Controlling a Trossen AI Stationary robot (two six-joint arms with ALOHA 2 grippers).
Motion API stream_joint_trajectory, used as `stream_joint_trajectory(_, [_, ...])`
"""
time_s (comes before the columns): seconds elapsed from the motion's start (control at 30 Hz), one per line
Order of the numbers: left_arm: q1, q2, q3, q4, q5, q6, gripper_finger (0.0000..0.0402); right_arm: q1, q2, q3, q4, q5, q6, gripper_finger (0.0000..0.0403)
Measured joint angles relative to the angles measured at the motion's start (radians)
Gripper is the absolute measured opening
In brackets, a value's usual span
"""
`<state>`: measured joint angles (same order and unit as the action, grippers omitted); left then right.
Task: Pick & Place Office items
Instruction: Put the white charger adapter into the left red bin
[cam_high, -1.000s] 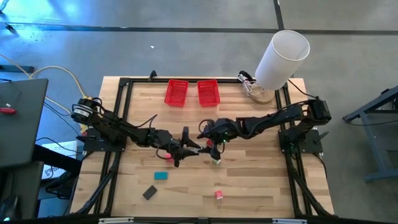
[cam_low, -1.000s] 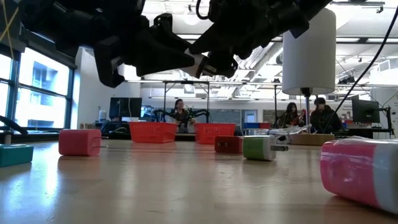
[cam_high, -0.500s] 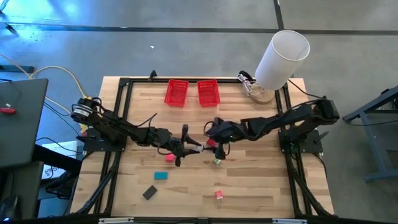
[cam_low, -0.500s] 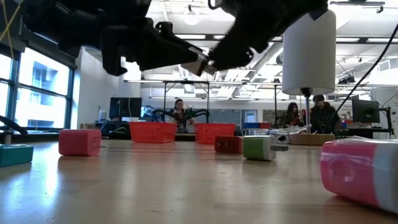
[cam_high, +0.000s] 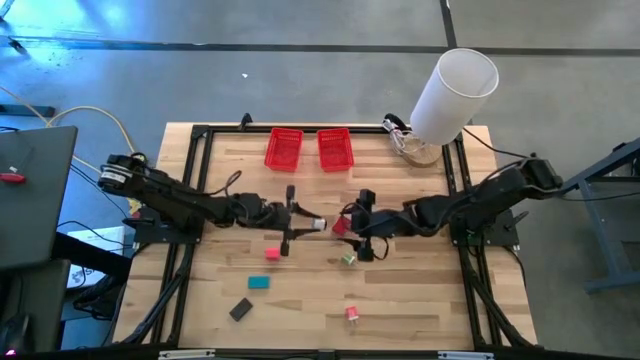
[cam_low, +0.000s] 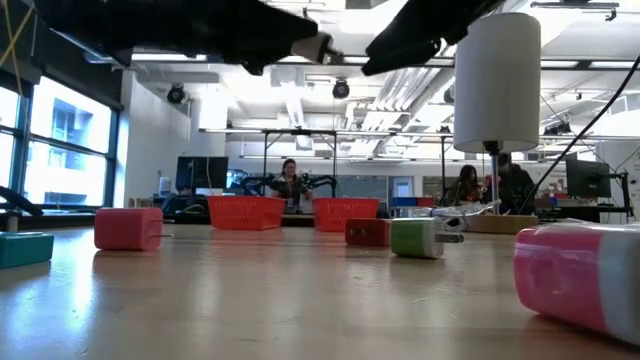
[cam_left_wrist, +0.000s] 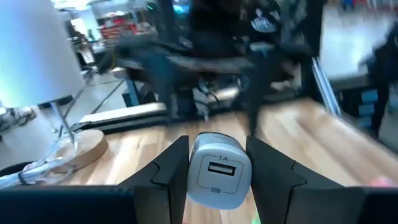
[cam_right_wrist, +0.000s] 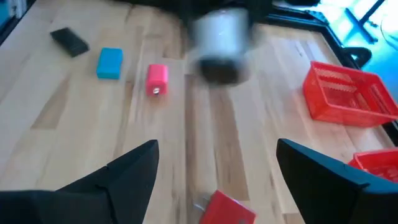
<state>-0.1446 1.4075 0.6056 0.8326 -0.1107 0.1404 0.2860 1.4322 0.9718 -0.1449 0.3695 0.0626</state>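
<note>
Two red mesh baskets (cam_high: 283, 148) (cam_high: 335, 148) sit side by side at the far edge of the wooden counter (cam_high: 420, 300), slightly apart. At the far right corner a big white cylinder (cam_high: 455, 93) rises from a round wooden base (cam_high: 418, 152), with a tangle of cable (cam_high: 396, 128) just beside it. Left of the counter stands a dark cabinet (cam_high: 35, 195). In the room beyond, people (cam_low: 289, 180) (cam_low: 468, 184) sit at desks with monitors (cam_low: 200, 172).

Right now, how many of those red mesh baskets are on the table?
2. The left basket and the right basket sit side by side at the table's far edge, left of the big white cylinder. None seems hidden.
</note>
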Motion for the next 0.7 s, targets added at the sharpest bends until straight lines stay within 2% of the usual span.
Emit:
stream_joint_trajectory(0.23, [0.054, -0.039, -0.001, -0.005, 0.008, -0.056, 0.0128, 0.066, 0.017, -0.001, 0.065, -0.008, 0.042, 0.0313])
stream_joint_trajectory(0.33, [0.073, -0.039, -0.001, 0.003, 0.013, -0.134, 0.0128, 0.077, 0.034, 0.001, 0.138, -0.002, 0.033, 0.0313])
stream_joint_trajectory(0.5, [0.116, -0.040, -0.001, 0.029, 0.123, -0.238, 0.0128, 0.081, 0.054, 0.001, 0.189, 0.020, -0.007, 0.0313])
stream_joint_trajectory(0.7, [0.159, -0.040, -0.001, 0.077, 0.252, -0.420, 0.0128, 0.080, 0.079, 0.000, 0.211, 0.102, 0.019, 0.0313])
